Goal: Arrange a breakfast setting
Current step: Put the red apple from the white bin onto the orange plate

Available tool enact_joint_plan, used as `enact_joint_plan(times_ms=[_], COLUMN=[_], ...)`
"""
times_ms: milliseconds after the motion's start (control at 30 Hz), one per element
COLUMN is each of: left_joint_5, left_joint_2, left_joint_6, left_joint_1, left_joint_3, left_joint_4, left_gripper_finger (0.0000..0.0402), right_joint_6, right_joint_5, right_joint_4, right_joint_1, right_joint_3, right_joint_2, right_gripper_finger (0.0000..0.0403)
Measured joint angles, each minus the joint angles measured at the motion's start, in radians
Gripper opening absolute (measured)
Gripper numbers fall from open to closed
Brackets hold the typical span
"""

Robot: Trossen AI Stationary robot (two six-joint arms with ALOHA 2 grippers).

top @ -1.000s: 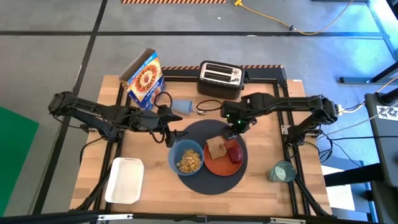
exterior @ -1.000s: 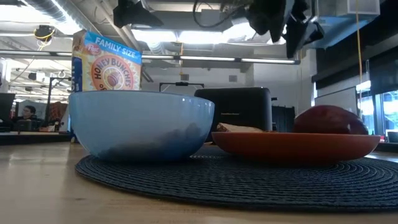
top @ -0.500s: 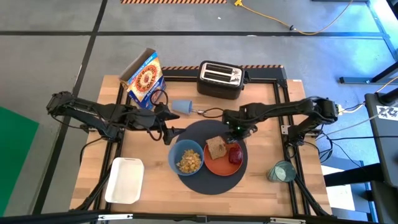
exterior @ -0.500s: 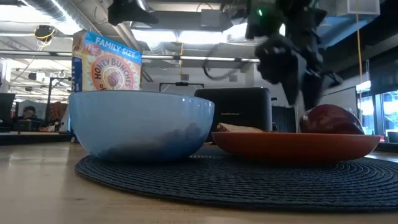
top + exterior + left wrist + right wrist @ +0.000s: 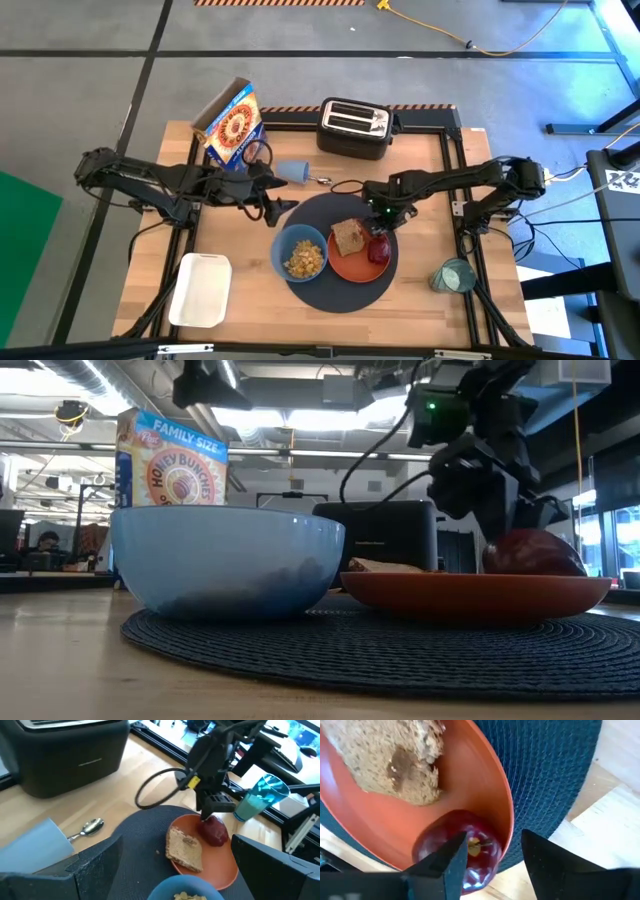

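We see the right end effector [image 5: 381, 222] just above the small red fruit [image 5: 377, 248] on the orange plate [image 5: 352, 265], centre-right of the high view. Its fingers [image 5: 440, 865] are spread, straddling the fruit's stem end in the right wrist view; nothing gripped.

Brown toast slice [image 5: 348, 238] lies on the same plate, beside the fruit. Blue bowl [image 5: 299, 254] with cereal sits just left of the plate; both are on the large dark round placemat [image 5: 325, 212].

Left end effector [image 5: 283, 207] hovers at the placemat's upper-left edge, open, empty.

Metal spoon [image 5: 86, 829] lies on the worktop [image 5: 253, 300] near the toaster [image 5: 354, 127]. Teal glass [image 5: 452, 276] stands at lower right, well apart from the placemat.
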Motion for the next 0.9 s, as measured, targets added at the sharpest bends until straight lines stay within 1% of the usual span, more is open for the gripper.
enact_joint_plan(times_ms=[33, 133, 233, 333, 500, 600, 700, 833, 900], left_joint_5=[0.000, 0.000, 0.001, 0.001, 0.001, 0.001, 0.001, 0.001, 0.001], left_joint_2=[0.000, 0.000, 0.000, 0.000, 0.000, 0.000, 0.000, 0.000, 0.000], left_joint_6=[-0.003, -0.020, -0.025, -0.052, -0.087, -0.113, -0.136, -0.172, -0.191], left_joint_1=[0.005, 0.021, 0.037, 0.056, 0.085, 0.103, 0.122, 0.145, 0.157], left_joint_3=[0.000, 0.000, 0.000, 0.000, 0.000, 0.000, 0.000, 0.000, 0.000], left_joint_4=[0.000, 0.001, 0.003, 0.005, 0.005, 0.005, 0.005, 0.005, 0.005], left_gripper_finger=[0.0366, 0.0366, 0.0366, 0.0366, 0.0366, 0.0366, 0.0366, 0.0366, 0.0366], right_joint_6=[-0.009, -0.017, -0.023, -0.036, -0.093, -0.114, -0.117, -0.122, -0.144], right_joint_5=[-0.004, -0.063, -0.113, -0.145, -0.212, -0.261, -0.339, -0.390, -0.411], right_joint_4=[0.013, 0.097, 0.177, 0.202, 0.208, 0.280, 0.369, 0.444, 0.448], right_joint_1=[-0.008, -0.033, -0.065, -0.096, -0.125, -0.130, -0.149, -0.185, -0.203], right_joint_3=[-0.013, -0.062, -0.111, -0.151, -0.207, -0.239, -0.278, -0.317, -0.319], right_joint_2=[-0.009, -0.044, -0.080, -0.102, -0.105, -0.105, -0.105, -0.105, -0.105], right_gripper_finger=[0.0172, 0.0157, 0.0151, 0.0150, 0.0150, 0.0150, 0.0149, 0.0149, 0.0149])
